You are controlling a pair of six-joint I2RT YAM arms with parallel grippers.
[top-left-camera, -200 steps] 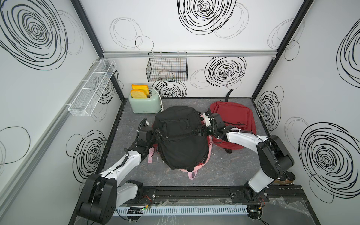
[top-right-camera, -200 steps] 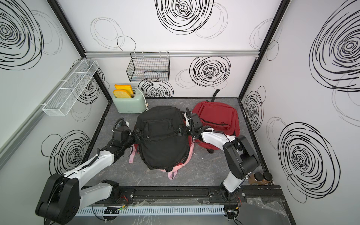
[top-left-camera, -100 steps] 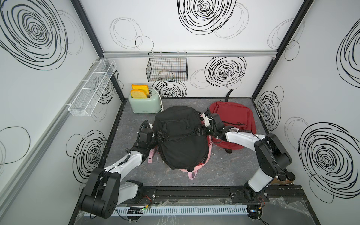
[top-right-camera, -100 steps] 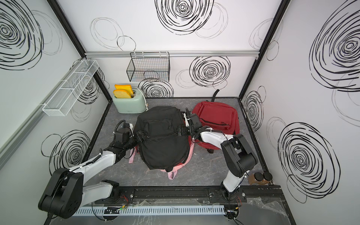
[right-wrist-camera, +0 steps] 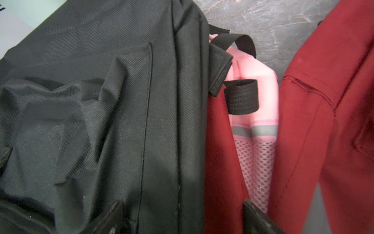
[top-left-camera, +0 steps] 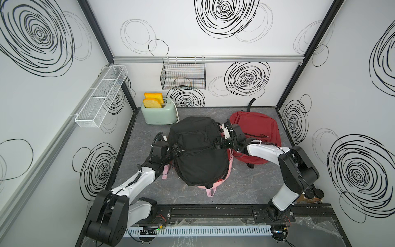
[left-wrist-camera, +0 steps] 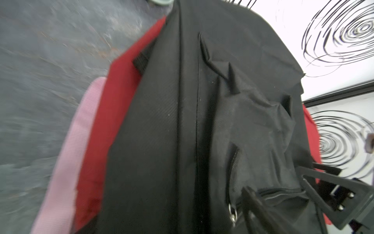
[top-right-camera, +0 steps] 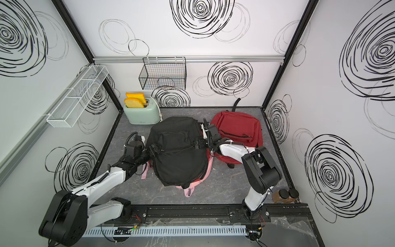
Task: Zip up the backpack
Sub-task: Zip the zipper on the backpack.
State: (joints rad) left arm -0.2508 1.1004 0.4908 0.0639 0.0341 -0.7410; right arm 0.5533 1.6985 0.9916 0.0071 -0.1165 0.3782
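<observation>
In both top views the left gripper (top-left-camera: pixel 177 149) has moved in since a second ago and now touches the left flank of the backpack (top-left-camera: pixel 198 158), where before it stood just off it; the right gripper (top-left-camera: pixel 219 143) has stayed where it was at the opposite flank. The backpack itself lies where it did, black and flat in the middle of the table (top-left-camera: pixel 145 136), on top of a pink bag (top-left-camera: pixel 228 171) whose straps stick out at the front. A red bag (top-left-camera: pixel 256 126) lies just beside it on the right, under the right arm, and a toaster (top-left-camera: pixel 159 115) with two slices stands in the far left corner. A top view alone shows two dark-capped jars (top-right-camera: pixel 286 195) whole in the front right corner. The left wrist view, blurred, shows what the top views cannot: the left jaws stand well apart, one finger (left-wrist-camera: pixel 255 202) lying on the fabric by a zip (left-wrist-camera: pixel 281 195) and a metal ring pull (left-wrist-camera: pixel 233 211), nothing clamped; a red layer (left-wrist-camera: pixel 113 121) shows between black and pink. The right wrist view shows the right jaws wide too, straddling the backpack's edge with no hold, plus a black loop (right-wrist-camera: pixel 241 97) and the pink bag's mesh. The table is grey and marbled; white walls with black swirls carry a wire basket (top-left-camera: pixel 182 77) and a white mesh shelf (top-left-camera: pixel 100 100)
</observation>
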